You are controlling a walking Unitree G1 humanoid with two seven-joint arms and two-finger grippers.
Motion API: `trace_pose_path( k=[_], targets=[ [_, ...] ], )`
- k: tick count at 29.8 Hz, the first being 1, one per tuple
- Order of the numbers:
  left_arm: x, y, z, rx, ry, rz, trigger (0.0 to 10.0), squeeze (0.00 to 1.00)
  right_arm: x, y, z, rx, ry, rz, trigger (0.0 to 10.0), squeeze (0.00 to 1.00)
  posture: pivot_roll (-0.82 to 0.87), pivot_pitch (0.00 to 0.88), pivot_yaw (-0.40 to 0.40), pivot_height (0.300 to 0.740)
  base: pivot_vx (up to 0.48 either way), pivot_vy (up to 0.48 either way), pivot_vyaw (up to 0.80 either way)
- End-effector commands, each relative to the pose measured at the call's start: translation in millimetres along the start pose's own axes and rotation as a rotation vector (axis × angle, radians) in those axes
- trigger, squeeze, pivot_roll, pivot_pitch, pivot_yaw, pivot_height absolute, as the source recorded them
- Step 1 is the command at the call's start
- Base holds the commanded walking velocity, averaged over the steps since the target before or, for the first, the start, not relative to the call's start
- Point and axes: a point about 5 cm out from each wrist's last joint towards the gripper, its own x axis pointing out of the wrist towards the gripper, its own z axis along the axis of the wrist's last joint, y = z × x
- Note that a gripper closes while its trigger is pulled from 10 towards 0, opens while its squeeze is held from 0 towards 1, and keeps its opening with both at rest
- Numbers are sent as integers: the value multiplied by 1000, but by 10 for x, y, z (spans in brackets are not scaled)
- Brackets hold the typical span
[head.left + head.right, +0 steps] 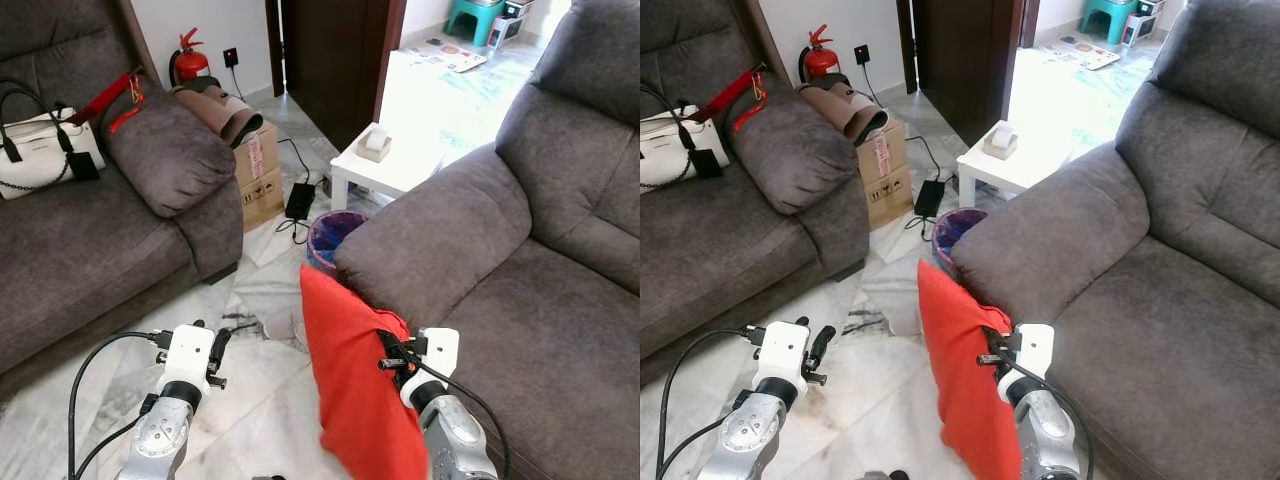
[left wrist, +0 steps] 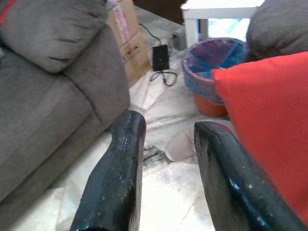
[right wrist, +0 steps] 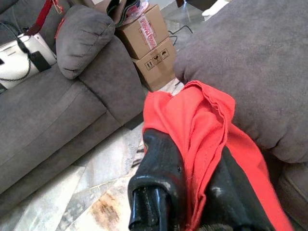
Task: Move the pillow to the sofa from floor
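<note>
A red pillow hangs upright off the marble floor, pinched at its upper edge by the right gripper, whose two black fingers are closed tight on a fold of the fabric, one finger on each side. The pillow sits just beside the front corner of the grey sofa on the robot's right, its top corner well below the top of the sofa's armrest, and it still has to be lifted higher so it can clear the seat's front edge. The task appears about halfway done: the pillow is up, but not yet over the cushions.

The left gripper hovers low over the floor with its fingers parted and nothing between them, near the pillow's side, perhaps ready to steady it.

Behind the pillow, at the foot of the armrest, stands a small bin lined with a blue bag. Beyond it are a white side table and a black power adapter with its cord on the floor. A second grey sofa lines the robot's left, carrying a white handbag; cardboard boxes are stacked at its end, and a red fire extinguisher stands by the wall.
</note>
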Motion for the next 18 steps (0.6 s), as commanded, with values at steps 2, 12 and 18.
trace_pose_path(
  k=[2, 12, 18],
  targets=[
    [-60, 3, -115, 16, 84, -134, 10000, 0, 50, 41, 228, -148, -34, 187, 10000, 0, 163, 123, 25, 740, 0, 0, 0],
    [-150, 166, -200, 134, 181, -340, 10000, 0, -154, -96, 333, -370, 160, 628, 10000, 0, 159, 125, 24, 740, 0, 0, 0],
    [-209, 101, -239, 200, 237, -525, 10000, 0, -262, -84, 332, -420, 266, 802, 10000, 0, 160, 127, 22, 740, 0, 0, 0]
  ],
)
